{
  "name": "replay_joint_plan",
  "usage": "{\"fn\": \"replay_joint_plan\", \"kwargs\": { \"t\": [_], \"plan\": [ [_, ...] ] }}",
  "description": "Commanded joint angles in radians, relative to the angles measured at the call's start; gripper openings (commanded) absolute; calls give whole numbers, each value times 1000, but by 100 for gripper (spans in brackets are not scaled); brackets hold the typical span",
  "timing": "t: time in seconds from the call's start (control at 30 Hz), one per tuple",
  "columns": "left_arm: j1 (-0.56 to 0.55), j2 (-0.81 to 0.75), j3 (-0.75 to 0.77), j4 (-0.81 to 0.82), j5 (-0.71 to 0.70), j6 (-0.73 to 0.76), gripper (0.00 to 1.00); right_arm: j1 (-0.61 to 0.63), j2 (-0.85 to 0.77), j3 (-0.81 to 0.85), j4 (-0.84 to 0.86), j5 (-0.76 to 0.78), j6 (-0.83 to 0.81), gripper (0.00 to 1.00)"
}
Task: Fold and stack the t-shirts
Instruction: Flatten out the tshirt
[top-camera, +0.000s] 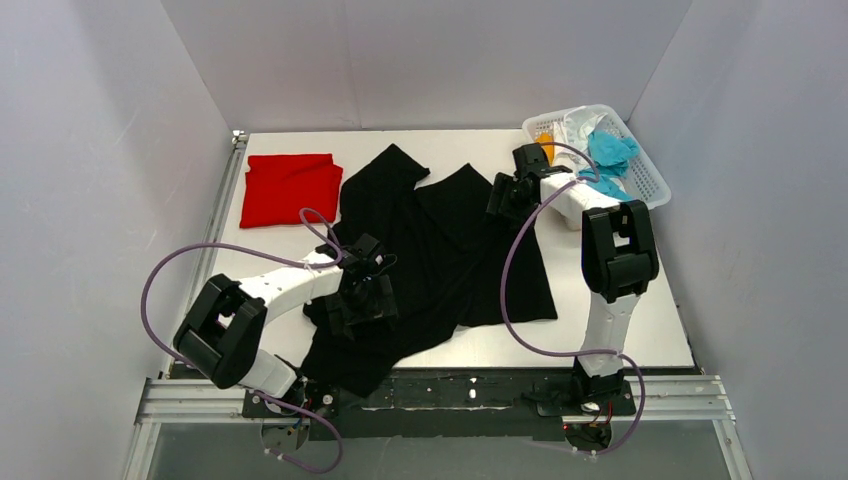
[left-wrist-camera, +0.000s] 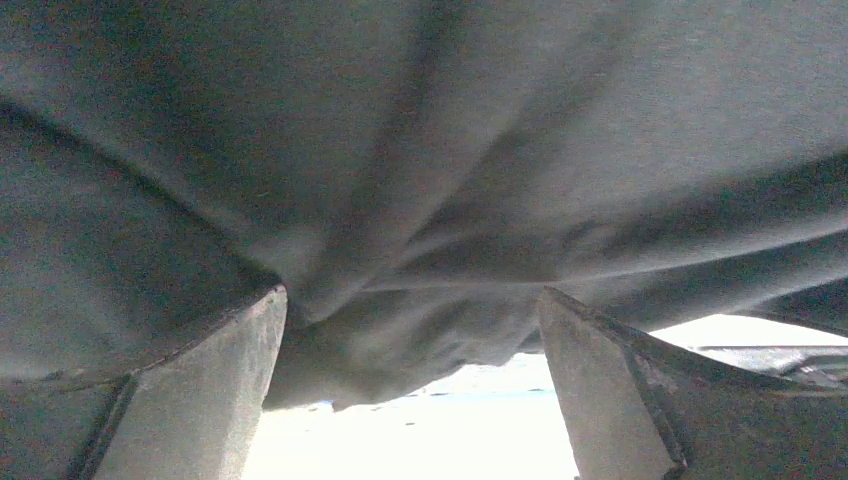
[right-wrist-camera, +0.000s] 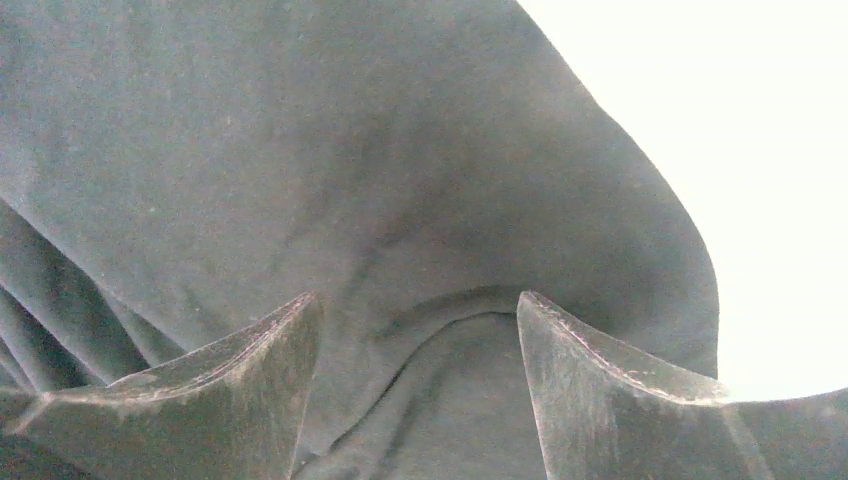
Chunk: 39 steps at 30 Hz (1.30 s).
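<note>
Top external view: a large black t-shirt (top-camera: 450, 250) lies spread and rumpled across the middle of the white worktop (top-camera: 620, 320). Its long axis runs roughly far to near, slightly askew, and its near-left corner reaches the worktop's edge.
Left pincer (top-camera: 362, 295): low on the shirt's near-left part, jaws wide apart. The left wrist view shows a soft ridge of cloth bunched between the fingers (left-wrist-camera: 200, 400), not pinched.
Right pincer (top-camera: 503, 200): at the shirt's far-right edge, jaws apart. The right wrist view shows a curved hem fold between them, with bare worktop beyond.
Key relation: cloth lies directly under and between each pincer; the left arm is nearer the near hem and the right arm nearer the far edge.
Fabric: matte, limp knit, deeply creased.
Red t-shirt (top-camera: 290, 188): a folded flat rectangle at far left, just beside the black one.
Basket (top-camera: 655, 180): white lattice at far right, holding cyan cloth (top-camera: 610, 150).
Likely next: closing both pincers would take hold of the cloth.
</note>
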Motion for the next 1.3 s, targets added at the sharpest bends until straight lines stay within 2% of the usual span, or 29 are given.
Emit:
{"fn": "replay_joint_plan", "kwargs": {
  "t": [0.0,0.07,0.13,0.27,0.37,0.47,0.6,0.8,0.97,1.1,1.27],
  "plan": [
    [3,-35,89,-286,-196,39,98,-14,-72,25,-22,-6,-54,79],
    [18,-41,163,-327,-261,83,98,-14,-110,2,-19,-23,-61,79],
    [67,-33,228,-336,-262,114,98,-14,-148,-27,-7,-28,-61,79],
    [220,45,316,-232,-161,153,98,-7,-215,-115,45,-58,-52,79],
    [278,174,404,-150,-98,166,98,8,-227,-162,84,-71,-48,78],
    [295,347,529,-153,-62,191,98,27,-200,-162,97,-72,-66,78],
    [303,501,654,-123,-26,224,98,34,-136,-132,76,-42,-71,77],
    [352,705,807,-213,-35,229,98,30,-107,-161,69,7,-53,77],
    [407,779,863,-228,-24,198,98,6,-142,-287,77,28,-27,75],
    [437,824,930,-259,-26,166,98,-19,-225,-377,110,23,66,75],
    [471,844,962,-311,-45,136,98,-71,-320,-441,15,183,127,77]
  ]
}}
